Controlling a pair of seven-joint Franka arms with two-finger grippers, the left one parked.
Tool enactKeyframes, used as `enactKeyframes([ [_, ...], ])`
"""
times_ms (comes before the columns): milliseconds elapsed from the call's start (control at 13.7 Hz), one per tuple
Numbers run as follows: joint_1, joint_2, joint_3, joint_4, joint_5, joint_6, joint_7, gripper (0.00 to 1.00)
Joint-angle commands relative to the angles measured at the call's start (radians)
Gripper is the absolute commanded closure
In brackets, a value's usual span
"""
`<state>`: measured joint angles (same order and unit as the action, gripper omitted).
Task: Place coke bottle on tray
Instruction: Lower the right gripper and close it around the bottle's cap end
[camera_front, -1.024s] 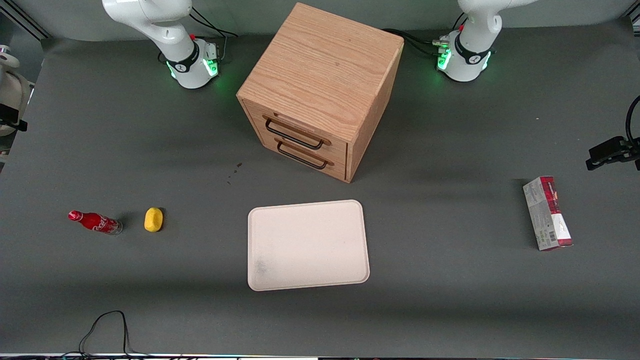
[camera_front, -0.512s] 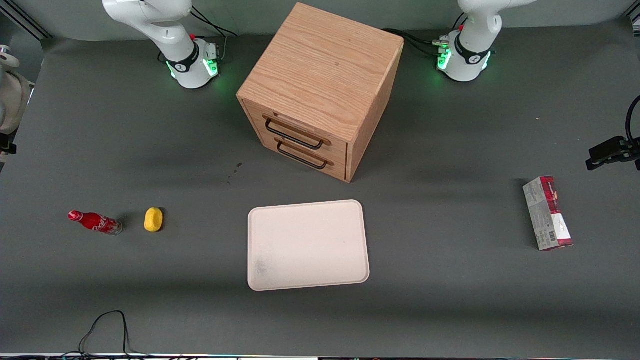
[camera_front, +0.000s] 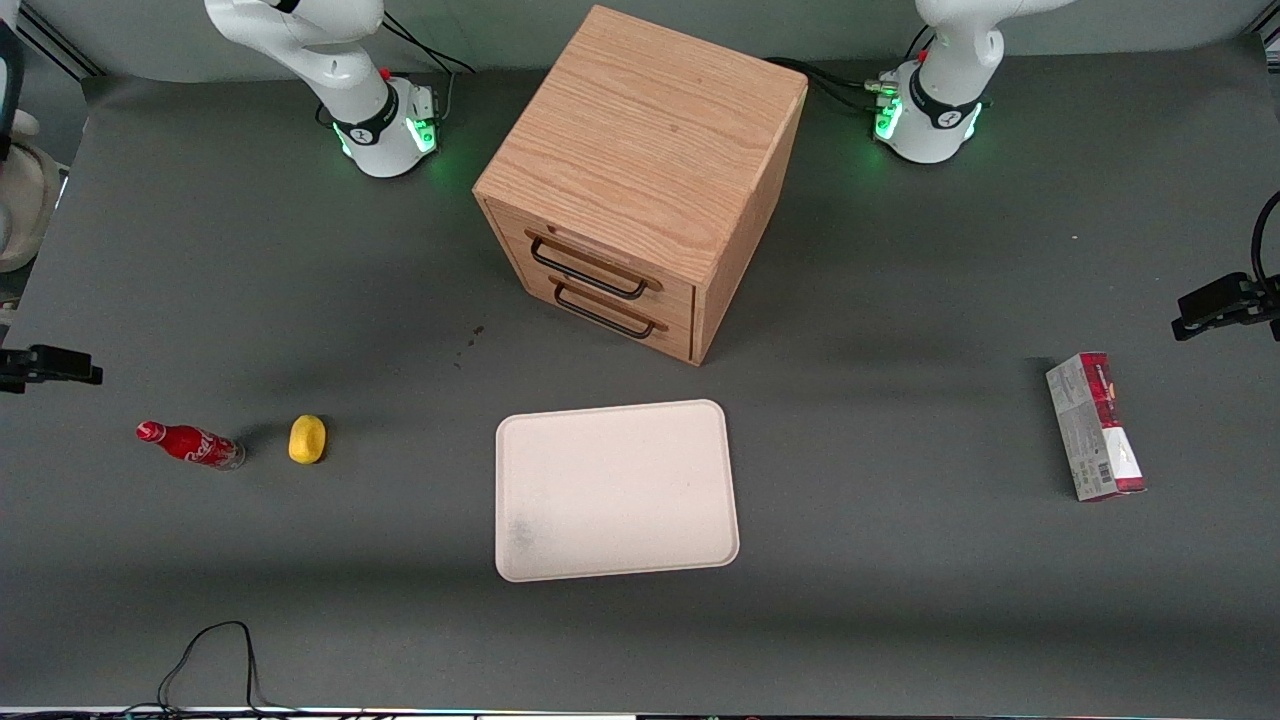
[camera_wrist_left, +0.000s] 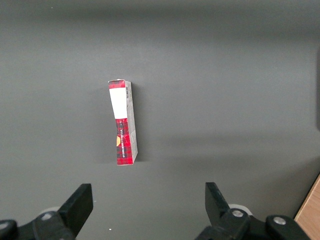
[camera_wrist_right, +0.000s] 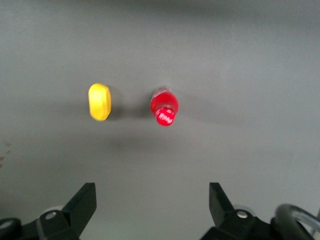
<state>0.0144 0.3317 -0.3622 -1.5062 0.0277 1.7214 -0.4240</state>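
The coke bottle (camera_front: 190, 445) is small and red with a red cap. It appears to stand upright on the dark table toward the working arm's end. The right wrist view looks down on its cap (camera_wrist_right: 164, 107). The cream-white tray (camera_front: 615, 490) lies flat and bare mid-table, in front of the wooden cabinet. My right gripper (camera_front: 48, 365) shows only as a dark part at the edge of the front view, above the table and a little farther from the front camera than the bottle. In the right wrist view the gripper (camera_wrist_right: 151, 200) is open and empty, away from the bottle.
A yellow oval lump (camera_front: 307, 439) lies beside the bottle, between it and the tray; the right wrist view shows it too (camera_wrist_right: 99, 101). The wooden drawer cabinet (camera_front: 640, 170) stands mid-table with both drawers shut. A red and grey box (camera_front: 1095, 425) lies toward the parked arm's end. A black cable (camera_front: 210, 650) loops at the front edge.
My right gripper has moved along the table's end toward the front camera, closer to the bottle. The bottle, lump and tray have not moved.
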Motion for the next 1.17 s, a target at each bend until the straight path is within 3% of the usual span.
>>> enactKeyframes([
  [0, -0.002, 0.035, -0.001, -0.043, 0.021, 0.110, -0.025, 0.00],
  [293, -0.005, 0.086, -0.003, -0.130, 0.100, 0.280, -0.035, 0.01],
  [659, -0.002, 0.082, -0.001, -0.249, 0.101, 0.415, -0.038, 0.01],
  [1098, -0.001, 0.090, -0.001, -0.258, 0.100, 0.434, -0.044, 0.06],
])
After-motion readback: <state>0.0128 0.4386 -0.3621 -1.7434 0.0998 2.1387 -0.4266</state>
